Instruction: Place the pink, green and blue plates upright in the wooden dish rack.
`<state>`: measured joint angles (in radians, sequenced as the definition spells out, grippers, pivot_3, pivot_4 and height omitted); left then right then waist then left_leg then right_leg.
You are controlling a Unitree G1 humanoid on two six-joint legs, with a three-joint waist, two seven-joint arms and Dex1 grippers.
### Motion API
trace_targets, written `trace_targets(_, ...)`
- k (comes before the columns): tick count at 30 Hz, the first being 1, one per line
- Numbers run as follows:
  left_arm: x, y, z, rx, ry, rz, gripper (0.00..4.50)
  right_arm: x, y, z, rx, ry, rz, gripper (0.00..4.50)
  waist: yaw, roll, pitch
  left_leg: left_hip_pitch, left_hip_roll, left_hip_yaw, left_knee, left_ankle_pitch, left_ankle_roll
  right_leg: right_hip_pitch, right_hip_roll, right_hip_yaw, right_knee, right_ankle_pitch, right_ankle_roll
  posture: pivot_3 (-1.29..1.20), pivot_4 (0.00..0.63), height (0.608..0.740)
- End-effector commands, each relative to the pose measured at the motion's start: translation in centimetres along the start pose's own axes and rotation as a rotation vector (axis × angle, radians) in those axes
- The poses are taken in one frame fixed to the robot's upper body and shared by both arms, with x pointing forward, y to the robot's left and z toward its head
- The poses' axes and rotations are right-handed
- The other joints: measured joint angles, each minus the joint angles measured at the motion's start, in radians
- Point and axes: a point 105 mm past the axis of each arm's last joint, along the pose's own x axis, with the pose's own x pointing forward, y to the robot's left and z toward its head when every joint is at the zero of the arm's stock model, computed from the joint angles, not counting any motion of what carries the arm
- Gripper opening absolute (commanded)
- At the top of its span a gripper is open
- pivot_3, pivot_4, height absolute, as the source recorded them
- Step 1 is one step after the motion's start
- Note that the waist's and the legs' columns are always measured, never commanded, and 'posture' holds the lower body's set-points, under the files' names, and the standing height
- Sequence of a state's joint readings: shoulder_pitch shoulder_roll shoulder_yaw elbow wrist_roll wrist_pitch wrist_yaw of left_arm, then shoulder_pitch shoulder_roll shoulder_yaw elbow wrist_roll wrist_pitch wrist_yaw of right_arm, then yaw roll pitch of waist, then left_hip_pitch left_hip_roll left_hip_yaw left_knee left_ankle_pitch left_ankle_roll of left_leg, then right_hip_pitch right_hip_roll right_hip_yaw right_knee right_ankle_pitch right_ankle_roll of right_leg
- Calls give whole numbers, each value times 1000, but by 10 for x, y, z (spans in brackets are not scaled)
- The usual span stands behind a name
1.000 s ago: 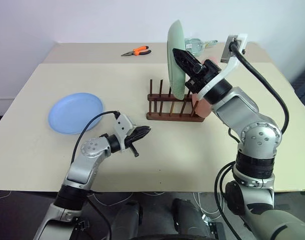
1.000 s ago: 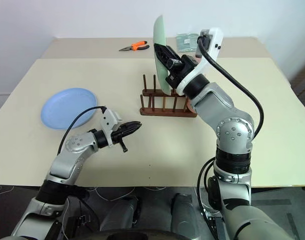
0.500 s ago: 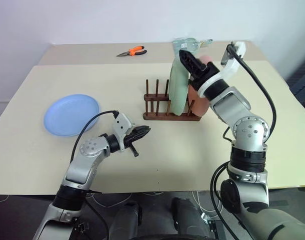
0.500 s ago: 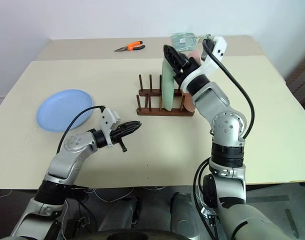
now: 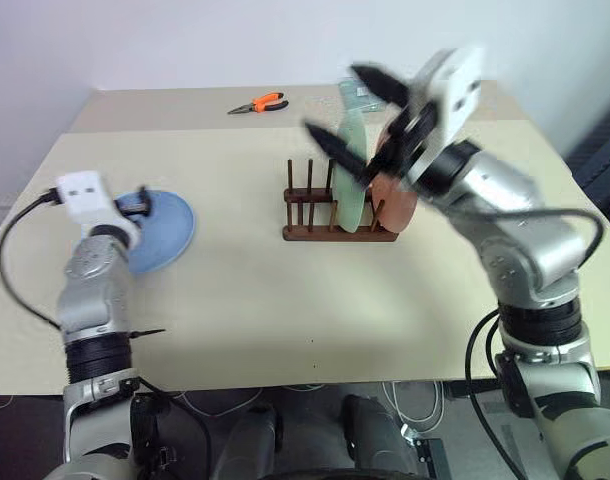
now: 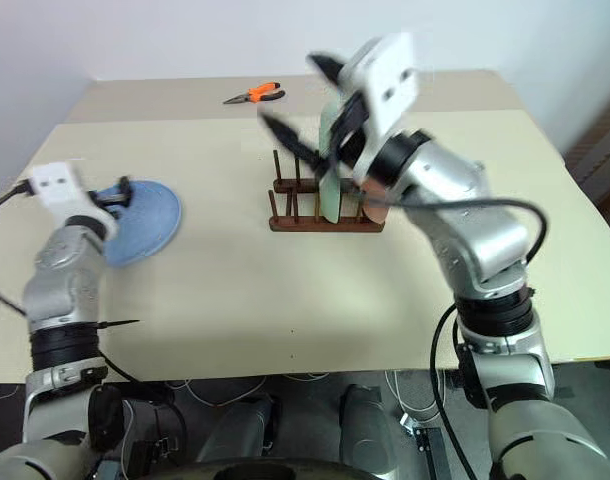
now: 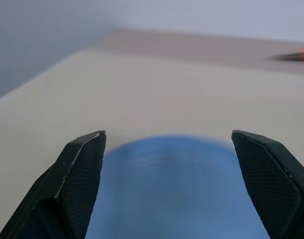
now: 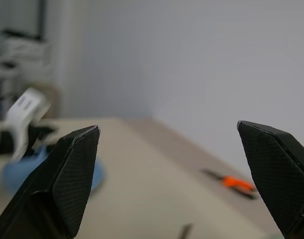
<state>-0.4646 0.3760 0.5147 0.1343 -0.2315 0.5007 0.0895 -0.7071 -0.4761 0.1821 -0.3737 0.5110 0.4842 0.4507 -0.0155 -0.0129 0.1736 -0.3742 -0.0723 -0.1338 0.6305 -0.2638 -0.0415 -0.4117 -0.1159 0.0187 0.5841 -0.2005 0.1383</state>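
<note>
The blue plate (image 5: 163, 232) lies flat on the table at the left. My left gripper (image 7: 168, 133) is open just at the plate's near-left edge, and the blue plate (image 7: 177, 189) shows between its fingers. The green plate (image 5: 352, 185) stands upright in the wooden dish rack (image 5: 325, 233). The pink plate (image 5: 397, 200) stands in the rack just to the right of it. Above the rack, my right gripper (image 5: 351, 112) hangs wide open and holds nothing, clear of the green plate's top edge.
Orange-handled pliers (image 5: 265, 102) lie on the far part of the table, behind the rack. The table's front edge (image 5: 315, 375) runs close below my arms. Bare tabletop lies between the blue plate and the rack.
My right gripper has let go of the green plate, now standing in the rack, and opened wide above it. My left arm swung left to the blue plate and opened.
</note>
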Motion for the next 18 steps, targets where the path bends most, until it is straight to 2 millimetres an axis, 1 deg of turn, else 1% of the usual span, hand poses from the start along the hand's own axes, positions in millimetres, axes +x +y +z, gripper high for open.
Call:
trace_targets(1, -8, 17, -3, -97, 52, 68, 4118, 3, 17, 1, -50, -30, 50, 4500, 7, -2, 0, 0, -1, 0, 0, 0, 0, 0, -1, 0, 0, 0, 0, 0, 150, 740)
trace_targets(3, -14, 21, -15, -177, 121, 84, 4118, 4, 23, -8, -49, -8, 67, 4500, 11, -4, -2, 0, -1, -1, 1, 0, 0, 1, -1, 0, 0, 0, 0, 0, 150, 740)
trace_targets(5, -19, 20, -27, -280, 187, 77, 4118, 3, 27, -13, -52, 6, 76, 4500, 11, -5, -2, 0, -1, -2, 1, 0, -1, 1, -1, -1, 0, 0, 0, 0, 150, 740)
trace_targets(6, -21, 17, -34, -333, 226, 69, 3883, 3, 27, -15, -56, 12, 76, 4500, 9, -5, -2, 0, -1, -2, 1, 0, -1, 1, -1, -1, 0, 0, 0, 0, 150, 740)
trace_targets(8, -23, 15, -40, -401, 267, 68, 3304, 3, 27, -17, -64, 18, 70, 4500, 4, -5, -2, 0, -1, -2, 0, 1, -1, 1, -1, -1, 0, 0, 0, 0, 150, 740)
trace_targets(9, -23, 13, -42, -431, 281, 65, 2860, 3, 27, -18, -66, 21, 67, 4500, 4, -5, -2, 0, -1, -2, 0, 1, -2, 0, 0, -1, 1, 0, 0, 0, 150, 740)
trace_targets(12, -20, 0, -36, -502, 286, 10, 1295, 3, 26, -19, -63, 29, 61, 4500, 3, -5, -2, 1, 0, -2, -1, 1, -2, 0, 0, -1, 2, 0, 0, 0, 150, 740)
trace_targets(13, -19, -7, -30, -506, 263, -30, 754, 3, 26, -19, -60, 33, 67, 4500, 4, -6, -1, 1, 0, -2, -1, 1, -2, 0, 0, -1, 2, 0, 0, 0, 150, 740)
trace_targets(14, -18, -15, -18, -489, 219, -88, 255, 3, 28, -19, -69, 38, 80, 4500, 4, -6, -1, 1, -1, -2, 0, 1, -2, 0, 0, -1, 2, 0, 0, 0, 150, 740)
trace_targets(15, -19, -36, 11, -423, 100, -211, 255, 5, 33, -20, -153, 59, 107, 4500, 4, -6, -1, 0, -1, -2, 0, 1, -2, 0, 0, -1, 2, 0, 0, 0, 150, 740)
trace_targets(16, -24, -58, 35, -351, 4, -326, 79, 8, 39, -22, -232, 73, 140, 4500, 3, -7, -1, 0, -1, -2, 0, 1, -2, 1, 0, -1, 1, 0, 0, 0, 150, 740)
trace_targets(17, -31, -77, 53, -289, -65, -422, 79, 10, 47, -23, -290, 80, 173, 4500, 8, -10, 1, 0, -1, -2, 0, 1, -2, 0, 0, -1, 1, 0, 0, 0, 150, 740)
trace_targets(18, -37, -90, 61, -253, -102, -483, 79, 13, 52, -24, -327, 84, 195, 4500, 8, -13, 2, -1, -1, -2, 0, 2, -4, -1, 0, -2, 1, 0, -1, 0, 150, 740)
